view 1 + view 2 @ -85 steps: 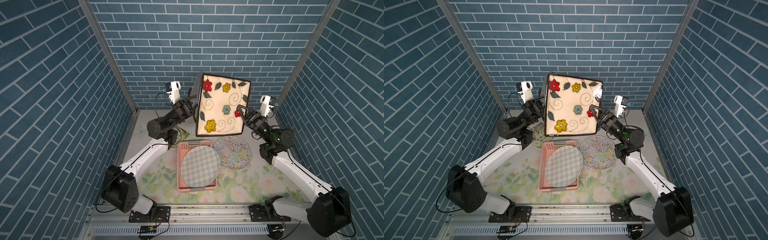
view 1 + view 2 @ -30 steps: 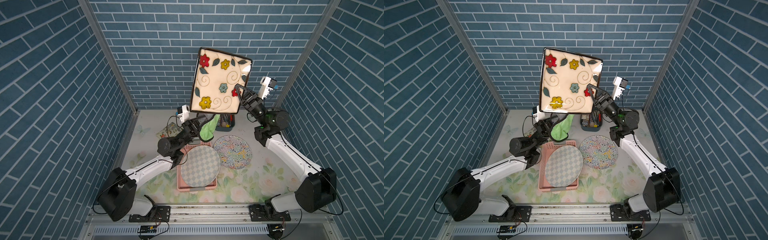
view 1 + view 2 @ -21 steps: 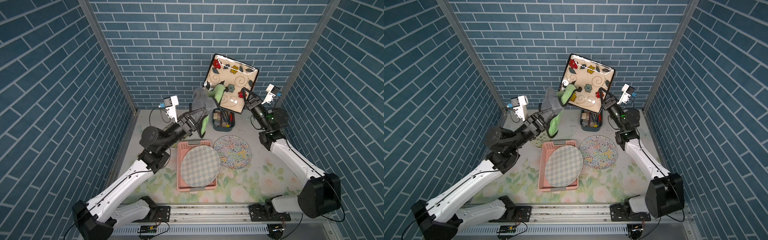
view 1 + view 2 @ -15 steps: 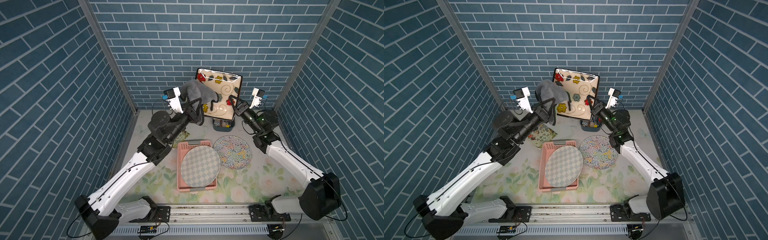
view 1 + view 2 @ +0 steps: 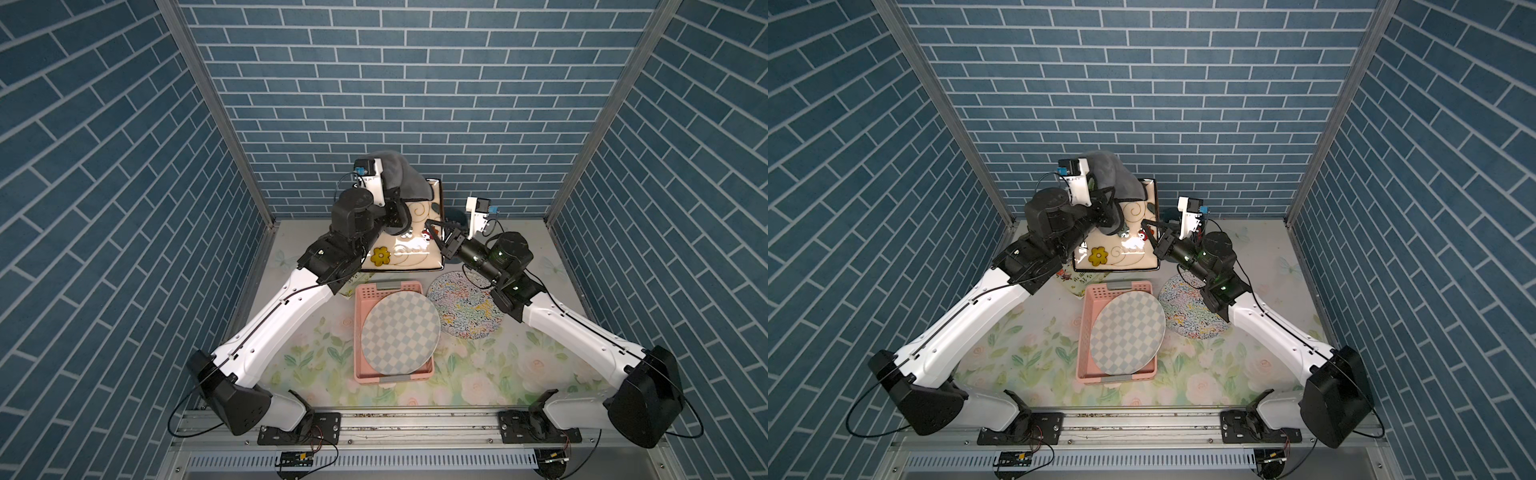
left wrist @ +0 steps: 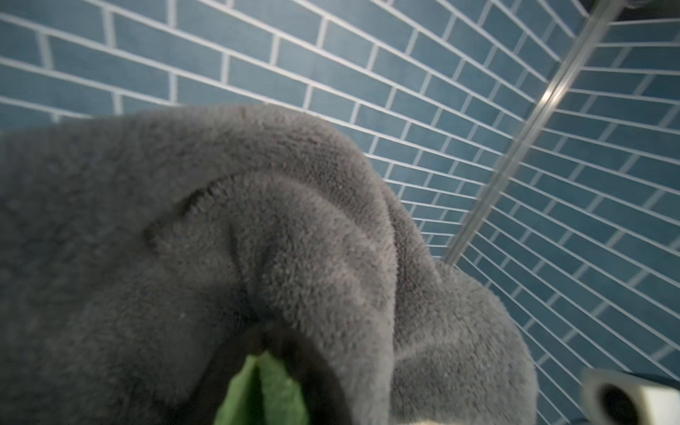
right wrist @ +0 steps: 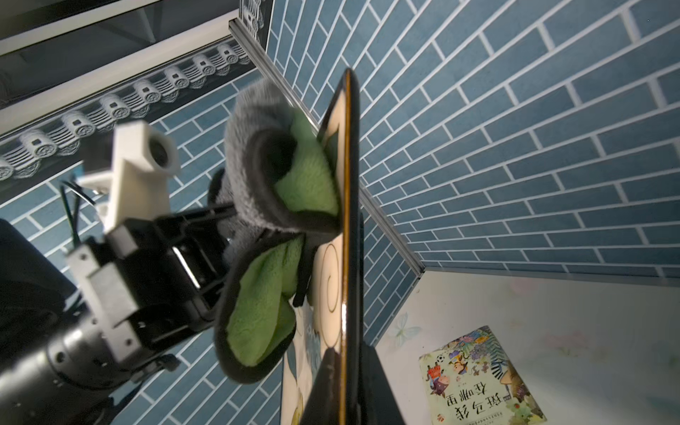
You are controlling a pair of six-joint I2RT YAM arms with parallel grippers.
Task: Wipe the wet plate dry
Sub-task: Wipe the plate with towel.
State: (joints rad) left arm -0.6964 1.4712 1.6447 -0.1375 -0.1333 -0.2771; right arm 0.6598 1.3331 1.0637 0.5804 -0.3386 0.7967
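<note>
Pressing cloth (image 5: 401, 174) on lowered plate (image 5: 409, 253), left fingers (image 7: 220, 213) clamped.

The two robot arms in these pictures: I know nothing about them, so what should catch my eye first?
First, the square flowered plate held up in the air at the back by the right gripper, clamped on its edge. Against its face the left gripper presses a grey-and-green cloth. Below, a checkered round plate leans in a pink basket, with a squiggle-patterned plate flat beside it.
</note>
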